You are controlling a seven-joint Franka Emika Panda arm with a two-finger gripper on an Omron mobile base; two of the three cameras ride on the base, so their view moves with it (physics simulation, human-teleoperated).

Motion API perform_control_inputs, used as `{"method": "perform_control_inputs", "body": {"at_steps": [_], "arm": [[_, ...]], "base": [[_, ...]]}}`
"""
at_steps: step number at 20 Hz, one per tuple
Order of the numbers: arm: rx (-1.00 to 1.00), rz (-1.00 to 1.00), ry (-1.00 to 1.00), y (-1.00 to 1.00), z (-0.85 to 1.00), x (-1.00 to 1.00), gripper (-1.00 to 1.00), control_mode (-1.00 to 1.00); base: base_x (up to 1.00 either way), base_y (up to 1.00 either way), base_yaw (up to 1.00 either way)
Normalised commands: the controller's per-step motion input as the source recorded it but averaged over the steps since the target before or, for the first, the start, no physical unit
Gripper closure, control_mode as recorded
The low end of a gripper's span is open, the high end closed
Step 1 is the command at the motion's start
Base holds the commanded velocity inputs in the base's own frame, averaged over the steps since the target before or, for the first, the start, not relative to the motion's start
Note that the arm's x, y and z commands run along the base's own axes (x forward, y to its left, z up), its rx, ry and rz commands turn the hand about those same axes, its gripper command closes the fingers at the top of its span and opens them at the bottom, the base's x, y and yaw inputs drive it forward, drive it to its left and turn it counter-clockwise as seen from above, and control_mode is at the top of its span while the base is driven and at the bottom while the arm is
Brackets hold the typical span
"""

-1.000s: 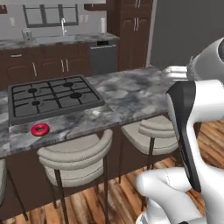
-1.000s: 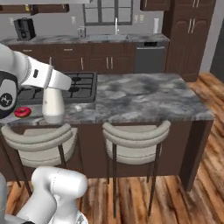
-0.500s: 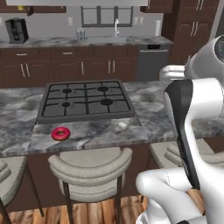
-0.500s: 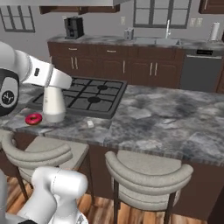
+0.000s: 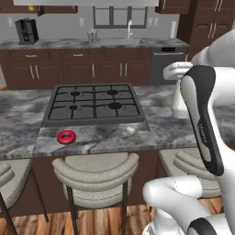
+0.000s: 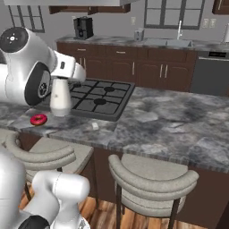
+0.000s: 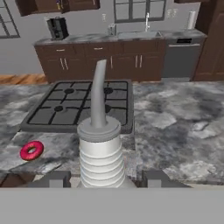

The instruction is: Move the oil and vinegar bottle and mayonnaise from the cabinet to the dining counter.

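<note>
We held the oil and vinegar bottle [image 7: 100, 153] in the pincer [image 7: 101, 178]: in the hand view its two dark fingertips [image 7: 53, 178] sat against either side of the ribbed white body at the bottom centre of the frame, closed on it, with the thin grey spout rising up the middle. In the right base view we carried the bottle [image 6: 60, 96] at the left of the frame, hanging from the white arm above the near edge of the desk [image 6: 179, 129], just left of the black cooktop [image 6: 98, 98]. In the left base view it [image 5: 180, 89] stood at the right edge, half hidden behind our forearm.

The hand view alone showed the grip. The base views showed the padded stools [image 5: 95, 172] under the desk edge. A pink-frosted donut [image 5: 66, 137] lay on the desk in the left centre of the left base view, in front of the cooktop's near left corner, and a small pale bit [image 5: 131, 130] lay near its right corner.

Against the earlier frames the whole scene had shifted, so our base had driven; our grasp of the bottle looked the same.
</note>
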Motion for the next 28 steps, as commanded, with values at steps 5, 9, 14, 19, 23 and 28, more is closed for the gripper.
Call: {"method": "perform_control_inputs", "body": {"at_steps": [5,9,14,19,23,28], "arm": [[0.12,0.36,-0.13,0.00,-0.24,0.68,1.00,-1.00],[0.09,0.30,-0.23,0.26,-0.46,0.58,1.00,-1.00],[0.08,0.29,-0.13,0.73,-0.35,0.78,1.00,-1.00],[0.03,0.27,-0.03,0.98,-0.34,0.75,1.00,-1.00],[0.00,0.25,-0.08,0.86,-0.38,0.70,1.00,-1.00],[0.00,0.25,-0.22,0.35,-0.47,0.73,1.00,-1.00]], "base": [[0.00,0.00,0.00],[0.00,0.00,0.00],[0.00,0.00,0.00],[0.00,0.00,0.00],[0.00,0.00,0.00],[0.00,0.00,0.00]]}}
